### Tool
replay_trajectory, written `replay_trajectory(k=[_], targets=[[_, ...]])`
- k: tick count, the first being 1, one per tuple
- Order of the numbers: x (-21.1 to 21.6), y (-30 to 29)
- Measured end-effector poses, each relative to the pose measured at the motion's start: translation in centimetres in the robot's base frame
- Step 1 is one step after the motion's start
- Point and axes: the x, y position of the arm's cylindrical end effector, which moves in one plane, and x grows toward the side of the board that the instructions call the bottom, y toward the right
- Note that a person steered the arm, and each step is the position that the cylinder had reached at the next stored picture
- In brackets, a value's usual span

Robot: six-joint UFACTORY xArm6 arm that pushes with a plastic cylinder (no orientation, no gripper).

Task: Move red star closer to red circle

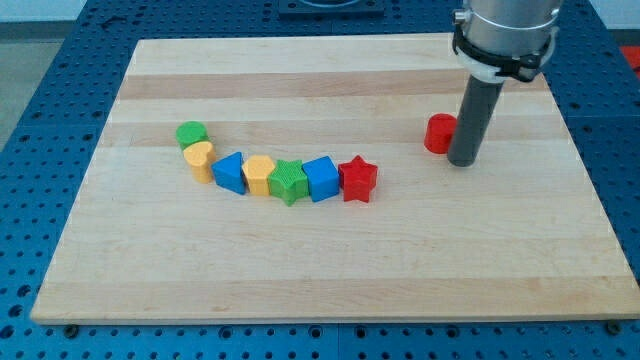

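The red star (358, 180) lies at the right end of a curved row of blocks in the middle of the wooden board (330, 260). The red circle (438, 133) stands apart, up and to the right of the star. My tip (463, 162) rests on the board just right of the red circle, touching or nearly touching it, and well to the right of the red star.
The row runs leftward from the star: blue cube (321, 178), green star (288, 182), yellow block (259, 174), blue block (230, 172), yellow heart (201, 158), green circle (191, 134). A blue pegboard surface (60, 60) surrounds the board.
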Motion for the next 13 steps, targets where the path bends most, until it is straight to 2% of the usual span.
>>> replay_trajectory(k=[2, 5, 7, 10, 12, 13], targets=[[5.9, -0.9], [6.6, -10.0], [3.4, -14.4], [1.1, -16.8], [-1.8, -16.7], [-2.1, -13.7]])
